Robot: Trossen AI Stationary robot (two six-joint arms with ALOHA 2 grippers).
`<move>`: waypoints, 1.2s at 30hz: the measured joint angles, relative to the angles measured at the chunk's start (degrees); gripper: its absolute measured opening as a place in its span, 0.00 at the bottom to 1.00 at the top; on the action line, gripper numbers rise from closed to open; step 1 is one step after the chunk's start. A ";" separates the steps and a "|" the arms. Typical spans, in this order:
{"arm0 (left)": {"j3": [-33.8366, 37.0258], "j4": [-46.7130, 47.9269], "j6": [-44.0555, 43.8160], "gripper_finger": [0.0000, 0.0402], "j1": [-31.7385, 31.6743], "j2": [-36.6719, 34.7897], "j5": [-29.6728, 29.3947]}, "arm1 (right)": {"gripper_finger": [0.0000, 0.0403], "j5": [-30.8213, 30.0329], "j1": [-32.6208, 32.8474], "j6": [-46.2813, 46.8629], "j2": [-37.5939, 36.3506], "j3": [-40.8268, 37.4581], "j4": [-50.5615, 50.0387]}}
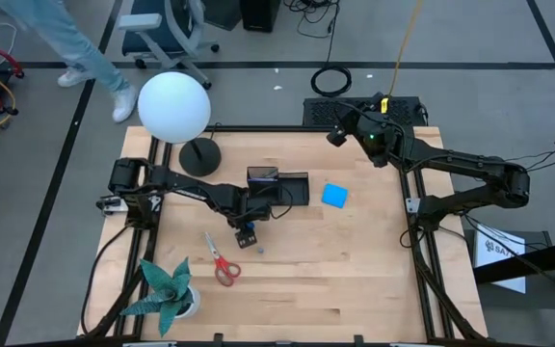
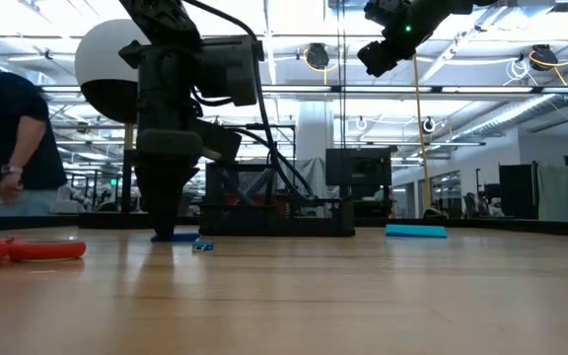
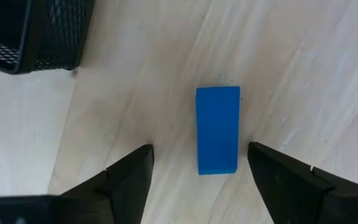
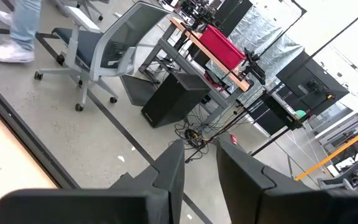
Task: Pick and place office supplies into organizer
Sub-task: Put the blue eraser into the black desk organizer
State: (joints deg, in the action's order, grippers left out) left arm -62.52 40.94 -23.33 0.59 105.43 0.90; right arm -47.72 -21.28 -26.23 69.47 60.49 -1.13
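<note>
A tiny blue block (image 3: 217, 129) lies flat on the wooden table; it also shows in the low view (image 2: 177, 237). My left gripper (image 3: 199, 147) is open and points down just above the table, one finger on each side of the block, not touching it; in the high view (image 1: 247, 233) it partly hides the block. The black mesh organizer (image 1: 279, 185) stands just beyond it. The blue square pad (image 1: 334, 196) lies right of the organizer. The red-handled scissors (image 1: 223, 262) lie nearer the front. No pens show. My right gripper (image 1: 340, 130) hangs high over the far right edge, slightly open and empty.
A lamp with a white globe (image 1: 174, 106) and a round black base (image 1: 200, 156) stands at the far left. A green paper plant (image 1: 167, 289) stands at the near left corner. A small grey-blue thing (image 1: 258, 248) lies beside my left gripper. A person (image 2: 8, 128) stands behind the table.
</note>
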 joint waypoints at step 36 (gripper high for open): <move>0.04 -2.20 -2.04 0.23 0.71 0.13 -3.46 | 0.21 0.00 0.00 -0.01 0.00 0.00 0.00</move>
State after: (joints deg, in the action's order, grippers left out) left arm -62.48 38.74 -25.37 1.30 105.56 -2.56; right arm -47.72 -21.27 -26.23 69.47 60.49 -1.13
